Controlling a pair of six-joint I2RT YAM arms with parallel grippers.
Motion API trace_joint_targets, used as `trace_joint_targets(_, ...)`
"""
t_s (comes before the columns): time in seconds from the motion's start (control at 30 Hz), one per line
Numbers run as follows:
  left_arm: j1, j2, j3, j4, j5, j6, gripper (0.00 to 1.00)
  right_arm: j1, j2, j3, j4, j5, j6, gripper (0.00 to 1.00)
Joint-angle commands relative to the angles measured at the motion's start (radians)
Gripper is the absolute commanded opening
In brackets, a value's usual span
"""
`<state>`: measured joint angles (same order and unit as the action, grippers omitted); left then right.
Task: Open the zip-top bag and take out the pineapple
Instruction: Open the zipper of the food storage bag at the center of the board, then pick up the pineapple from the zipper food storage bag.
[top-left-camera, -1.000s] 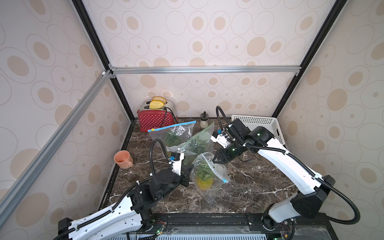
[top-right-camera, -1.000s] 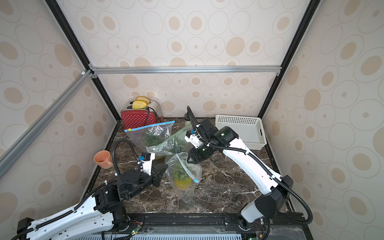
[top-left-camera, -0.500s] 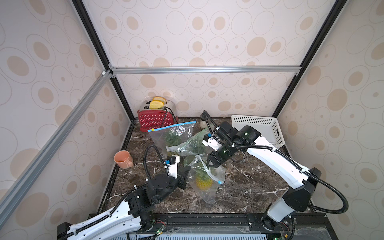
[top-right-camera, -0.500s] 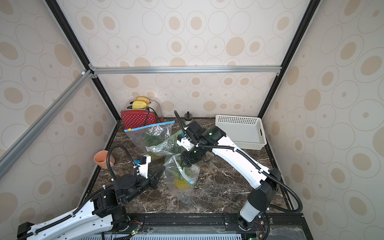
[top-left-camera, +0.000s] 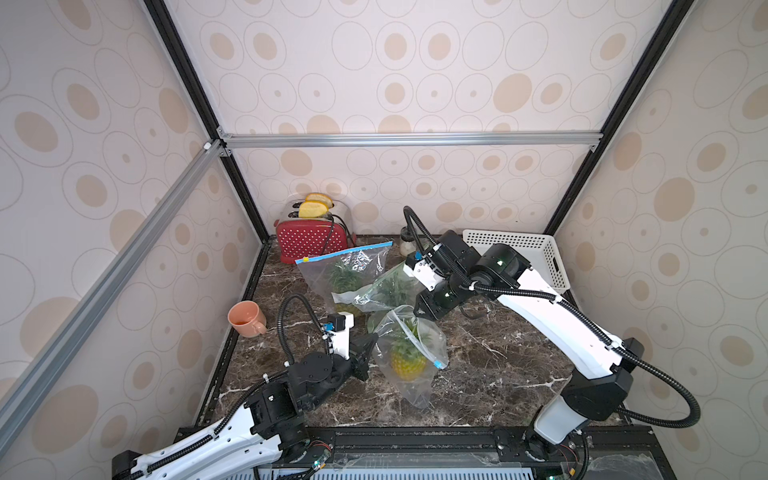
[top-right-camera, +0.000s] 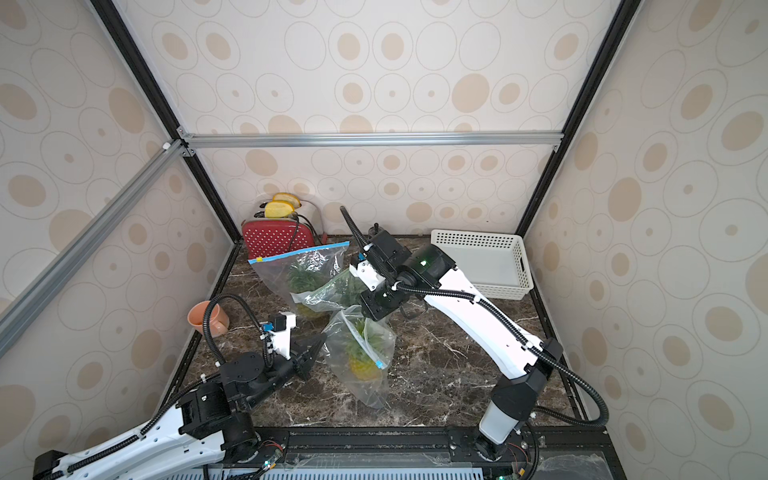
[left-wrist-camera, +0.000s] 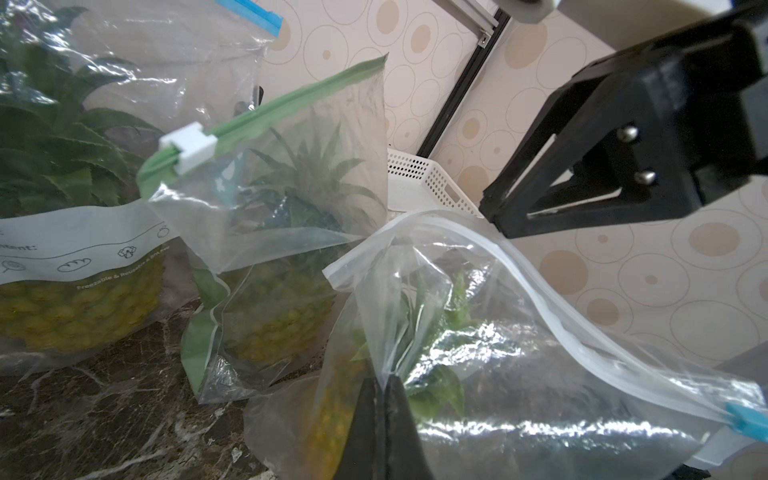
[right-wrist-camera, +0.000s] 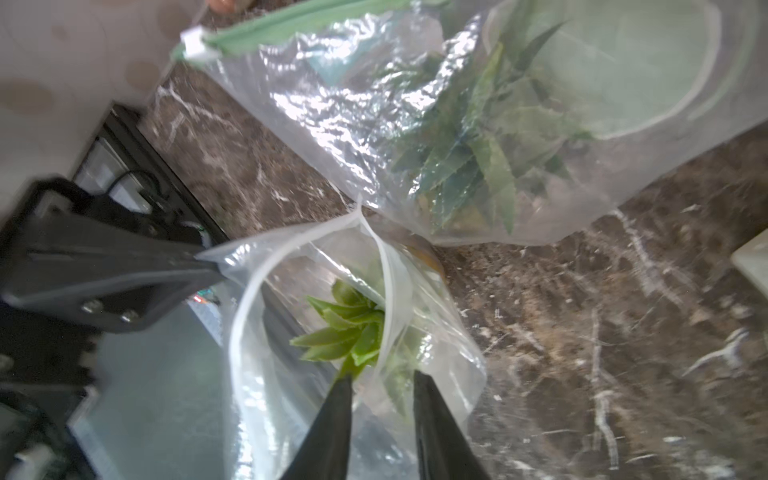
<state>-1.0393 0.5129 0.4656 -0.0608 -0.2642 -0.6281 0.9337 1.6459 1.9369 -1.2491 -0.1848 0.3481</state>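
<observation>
Pinching left tool: pressed together on the edge of the open bag.
Right tool: slightly spread at the bag's mouth.
Pineapple: not out.

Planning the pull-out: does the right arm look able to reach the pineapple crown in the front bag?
Likely yes: the left gripper holds the bag open by its rim, and the right gripper hangs open above the crown.

The left arm and right arm have white links, black joints and ribbed black cables. Black fingers bear silver screws. A green light glows.
</observation>
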Motion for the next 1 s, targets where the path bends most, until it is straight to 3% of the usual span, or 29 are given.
trace_joint_targets(0.0, 0.001, -0.008, 0.002, 0.022, -0.014, -0.012, 0.0, 0.018, -0.005, 0.028, -0.001, -0.014, 0.002, 0.16)
trace_joint_targets(0.4, 0.001, 0.019, 0.012, 0.036, -0.004, -0.008, 0.0, 0.046, 0.055, 0.091, 0.004, -0.071, -0.024, 0.1)
trace_joint_targets(0.8, 0.001, -0.01, 0.012, 0.03, -0.009, 0.0, 0.0, 0.05, 0.07, -0.031, 0.007, -0.099, 0.003, 0.1)
trace_joint_targets(0.97, 0.001, -0.044, 0.009, 0.002, -0.025, -0.002, 0.0, 0.051, 0.063, -0.041, -0.055, -0.06, 0.007, 0.17)
